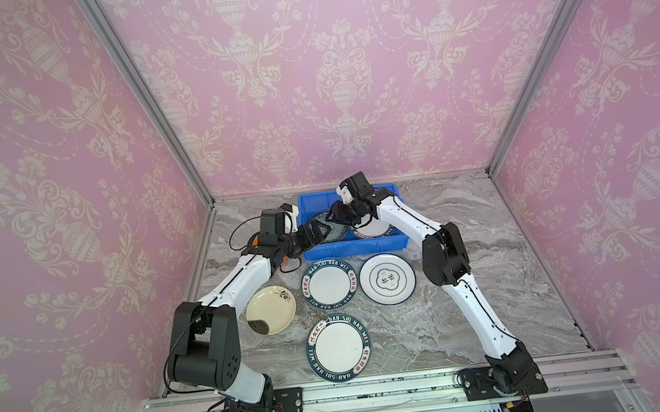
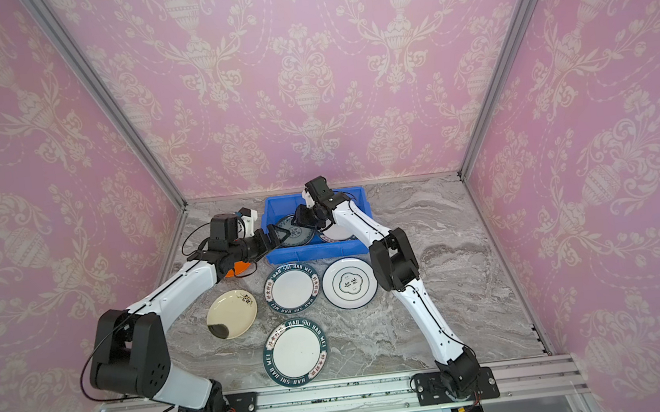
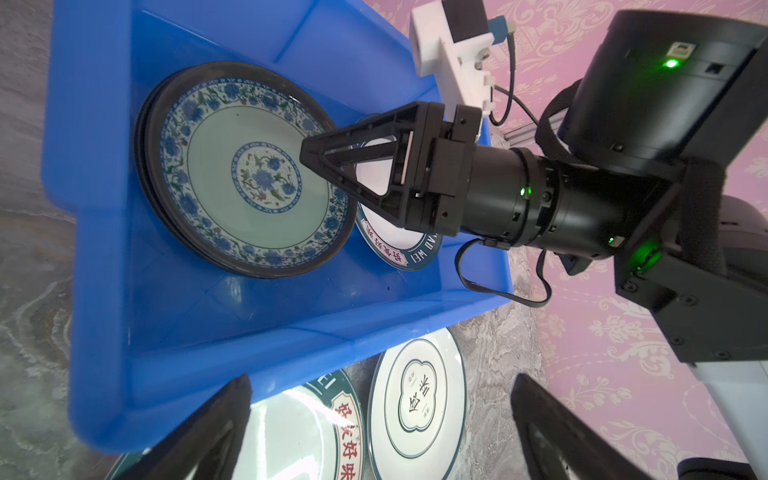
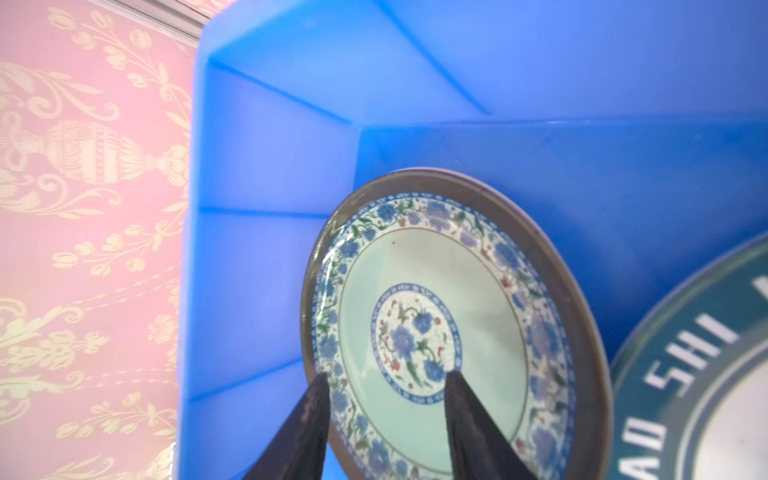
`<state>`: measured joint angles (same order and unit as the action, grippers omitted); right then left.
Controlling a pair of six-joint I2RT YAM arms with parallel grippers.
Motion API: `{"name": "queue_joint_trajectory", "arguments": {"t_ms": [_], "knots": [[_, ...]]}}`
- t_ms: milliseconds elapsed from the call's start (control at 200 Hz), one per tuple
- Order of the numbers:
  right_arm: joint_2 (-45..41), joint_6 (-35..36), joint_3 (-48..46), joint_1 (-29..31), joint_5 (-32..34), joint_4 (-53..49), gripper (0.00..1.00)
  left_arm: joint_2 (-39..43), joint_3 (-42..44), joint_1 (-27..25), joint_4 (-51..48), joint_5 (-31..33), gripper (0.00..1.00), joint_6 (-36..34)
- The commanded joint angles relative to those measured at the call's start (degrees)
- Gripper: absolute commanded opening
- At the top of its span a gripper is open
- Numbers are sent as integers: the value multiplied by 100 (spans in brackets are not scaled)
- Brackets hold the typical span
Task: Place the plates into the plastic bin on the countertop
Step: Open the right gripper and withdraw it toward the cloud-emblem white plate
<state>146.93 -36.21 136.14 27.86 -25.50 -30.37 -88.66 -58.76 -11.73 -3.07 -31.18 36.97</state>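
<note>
"HAO SHI HAO WEI" on the front plate [image 1: 338,348] and, seemingly, middle plate [image 1: 329,284] rims

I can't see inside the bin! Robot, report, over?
Left tool open, empty. Right tool open above blue-patterned plate in plastic bin. Other plates on countertop. Tools close together.

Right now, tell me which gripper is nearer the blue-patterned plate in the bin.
Right. The right gripper hovers over the blue-patterned plate, jaws parted; the left gripper hangs wide open at the near-left rim of the plastic bin.
</note>
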Motion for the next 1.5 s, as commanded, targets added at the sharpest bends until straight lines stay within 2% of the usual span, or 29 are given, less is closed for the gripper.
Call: {"name": "queue_joint_trajectory", "arguments": {"t_ms": [0,95,215,285,410,555,686,816,951,1156,1351,1496], "knots": [[-1198,-207,-562,-129,-406,821,46,41,55,44,230,-169,99,11],[-2099,-315,-1723,-244,-490,1487,46,121,130,35,282,-163,99,23],[-3491,-654,-3852,-449,-631,2711,46,208,220,23,471,-213,99,129],[-4285,-721,-4963,-597,-679,3077,45,235,218,-14,535,-275,99,240],[-5699,-505,-6688,-832,-612,3072,45,333,202,-165,451,-439,99,169],[-7349,-159,-8356,-982,-395,2446,46,557,304,-326,113,-495,99,-80],[-8378,-416,-9547,-1092,-469,2372,47,914,769,-483,277,-480,99,94],[-9223,-930,-10780,-1142,-566,2799,49,1148,975,-825,333,-477,99,210],[-9683,-1229,-11621,-1144,-427,3094,49,924,797,-1210,126,-383,99,136],[-9748,-1159,-11925,-1190,52,2866,46,654,1068,-1425,1301,-127,99,835],[-9247,-1406,-12280,-1274,104,3685,43,584,1077,-1517,1406,140,99,907],[-8637,-1510,-12313,-1291,198,4492,41,785,1147,-1508,1305,611,99,725]]}}
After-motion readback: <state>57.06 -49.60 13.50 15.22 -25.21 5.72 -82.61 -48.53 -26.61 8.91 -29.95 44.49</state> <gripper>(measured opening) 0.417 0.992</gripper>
